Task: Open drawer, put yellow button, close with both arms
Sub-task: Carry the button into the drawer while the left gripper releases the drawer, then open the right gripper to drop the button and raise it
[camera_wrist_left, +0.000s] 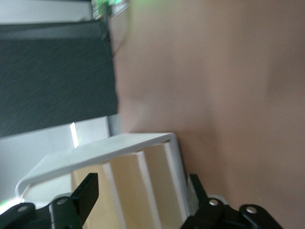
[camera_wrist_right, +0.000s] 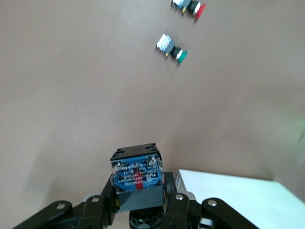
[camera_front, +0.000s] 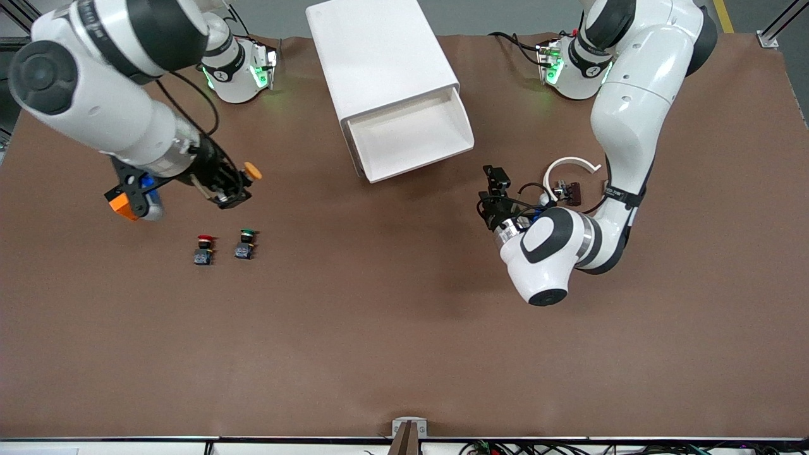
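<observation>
The white cabinet (camera_front: 379, 57) stands at the middle of the table near the arms' bases. Its top drawer (camera_front: 411, 134) is pulled open, and its white tray is empty. My right gripper (camera_front: 242, 184) is shut on the yellow button (camera_front: 253, 170) and holds it in the air over the table toward the right arm's end. The right wrist view shows the button's blue-grey body (camera_wrist_right: 136, 177) between the fingers. My left gripper (camera_front: 497, 178) is open and empty beside the drawer, toward the left arm's end. The left wrist view shows the beige drawer fronts (camera_wrist_left: 128, 191) between its fingers (camera_wrist_left: 88, 190).
A red-capped button (camera_front: 204, 248) and a green-capped button (camera_front: 245, 243) stand side by side on the brown table (camera_front: 379, 328), nearer to the front camera than the right gripper. They also show in the right wrist view, red (camera_wrist_right: 195, 8) and green (camera_wrist_right: 174, 50).
</observation>
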Tool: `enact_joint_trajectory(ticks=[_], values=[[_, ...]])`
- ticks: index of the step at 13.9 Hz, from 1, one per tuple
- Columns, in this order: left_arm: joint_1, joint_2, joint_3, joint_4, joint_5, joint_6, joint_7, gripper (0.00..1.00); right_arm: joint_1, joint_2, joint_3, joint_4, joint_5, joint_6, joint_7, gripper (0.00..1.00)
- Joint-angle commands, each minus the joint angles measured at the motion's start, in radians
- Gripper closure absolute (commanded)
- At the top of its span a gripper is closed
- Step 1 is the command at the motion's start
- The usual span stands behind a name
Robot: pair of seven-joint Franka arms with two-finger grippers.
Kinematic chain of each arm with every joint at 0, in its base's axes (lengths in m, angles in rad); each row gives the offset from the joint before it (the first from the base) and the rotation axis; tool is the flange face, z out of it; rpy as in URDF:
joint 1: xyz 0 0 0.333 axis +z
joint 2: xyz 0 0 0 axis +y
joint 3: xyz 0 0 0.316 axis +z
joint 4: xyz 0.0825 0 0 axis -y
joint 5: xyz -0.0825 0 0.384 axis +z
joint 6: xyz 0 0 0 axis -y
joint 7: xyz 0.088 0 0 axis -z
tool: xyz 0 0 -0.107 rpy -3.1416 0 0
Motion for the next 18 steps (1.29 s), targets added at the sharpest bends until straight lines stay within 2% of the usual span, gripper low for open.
enact_joint_trajectory(ticks=[1,3,5,7,10,11,12,14,18], values=[[-0.010,-0.095,0.009,-0.018,0.122,0.077,0.188,0.12,0.079,-0.015,-0.008,-0.005,0.001,0.004,0.160,1.00],[-0.007,-0.105,0.014,-0.021,0.137,0.157,0.300,0.09,0.176,-0.014,-0.008,-0.005,-0.002,0.010,0.322,1.00],[-0.021,-0.108,0.035,-0.021,0.202,0.220,0.368,0.08,0.254,-0.012,-0.008,-0.007,-0.002,0.050,0.457,1.00],[-0.024,-0.113,0.033,-0.019,0.237,0.243,0.422,0.08,0.331,-0.006,-0.008,-0.007,0.000,0.108,0.597,1.00],[-0.039,-0.180,0.043,-0.019,0.257,0.257,0.561,0.08,0.444,0.022,-0.010,-0.017,-0.005,0.159,0.741,1.00],[-0.039,-0.186,0.043,-0.019,0.280,0.272,0.615,0.00,0.475,0.037,-0.008,-0.022,-0.011,0.173,0.792,1.00],[-0.042,-0.191,0.043,-0.019,0.300,0.290,0.647,0.00,0.498,0.054,-0.010,-0.024,-0.019,0.193,0.840,1.00],[-0.052,-0.229,0.040,-0.024,0.363,0.347,0.658,0.00,0.544,0.097,-0.010,-0.022,-0.033,0.225,0.912,1.00],[-0.052,-0.231,0.035,-0.025,0.363,0.410,0.658,0.00,0.616,0.184,-0.011,-0.014,-0.059,0.263,1.006,1.00]])
